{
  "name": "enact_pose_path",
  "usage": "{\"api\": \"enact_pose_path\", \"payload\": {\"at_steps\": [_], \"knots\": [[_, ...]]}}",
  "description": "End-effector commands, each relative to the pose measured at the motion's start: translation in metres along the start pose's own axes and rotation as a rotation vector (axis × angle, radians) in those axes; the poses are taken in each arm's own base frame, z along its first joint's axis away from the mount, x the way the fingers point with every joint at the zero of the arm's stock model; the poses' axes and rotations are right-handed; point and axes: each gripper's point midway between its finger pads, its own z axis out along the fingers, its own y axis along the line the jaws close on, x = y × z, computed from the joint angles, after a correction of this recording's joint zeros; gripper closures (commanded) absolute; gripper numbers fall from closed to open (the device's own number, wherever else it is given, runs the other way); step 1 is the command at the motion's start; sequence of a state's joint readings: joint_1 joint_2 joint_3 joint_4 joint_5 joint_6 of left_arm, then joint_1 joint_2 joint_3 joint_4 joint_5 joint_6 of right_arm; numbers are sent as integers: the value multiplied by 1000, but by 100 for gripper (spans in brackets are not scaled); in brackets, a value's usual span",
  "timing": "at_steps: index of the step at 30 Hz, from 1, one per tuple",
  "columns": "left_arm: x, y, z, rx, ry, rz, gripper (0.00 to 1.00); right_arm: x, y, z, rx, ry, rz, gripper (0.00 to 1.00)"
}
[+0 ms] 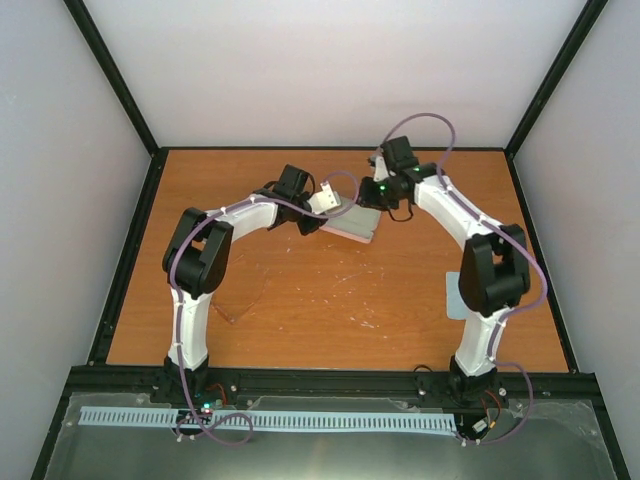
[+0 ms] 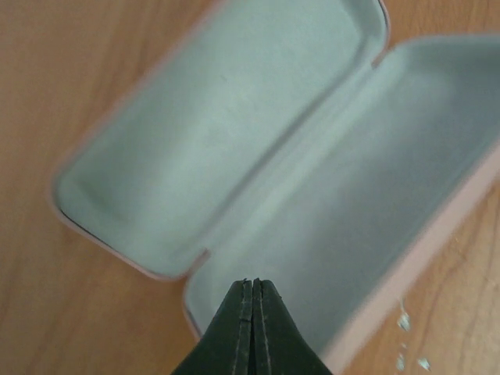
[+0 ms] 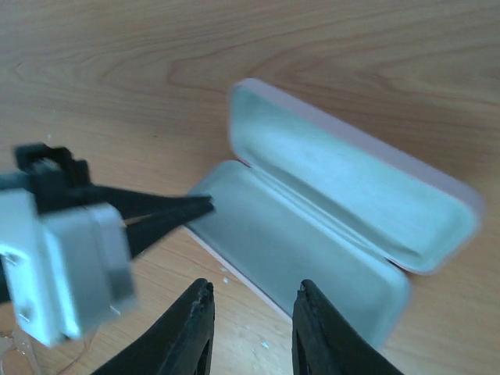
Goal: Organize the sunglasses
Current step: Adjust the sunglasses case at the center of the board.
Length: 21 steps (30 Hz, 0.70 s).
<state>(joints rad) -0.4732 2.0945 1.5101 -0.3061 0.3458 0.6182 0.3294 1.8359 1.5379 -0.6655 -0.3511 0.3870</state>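
Far-centre of table (image 1: 320, 335): pink case (image 1: 358, 228) lies open, lining up. L gripper (image 2: 252, 283) fingers pressed together, nothing between, tips over one half of the case. R gripper (image 3: 254, 287) fingers apart, empty, above case's edge. Sunglasses (image 1: 245, 300) flat on wood beside L arm (image 1: 190, 300), well apart from case.
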Motion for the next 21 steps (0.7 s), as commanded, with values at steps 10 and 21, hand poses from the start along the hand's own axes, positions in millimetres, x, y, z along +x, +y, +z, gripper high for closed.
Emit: {"api": "enact_pose_path", "payload": {"at_steps": [10, 21], "knots": [[31, -18, 9, 32, 13, 0, 98, 26, 18, 45, 48, 163, -98, 74], [7, -16, 2, 57, -60, -76, 81, 10, 14, -24, 110, -113, -60, 78]]}}
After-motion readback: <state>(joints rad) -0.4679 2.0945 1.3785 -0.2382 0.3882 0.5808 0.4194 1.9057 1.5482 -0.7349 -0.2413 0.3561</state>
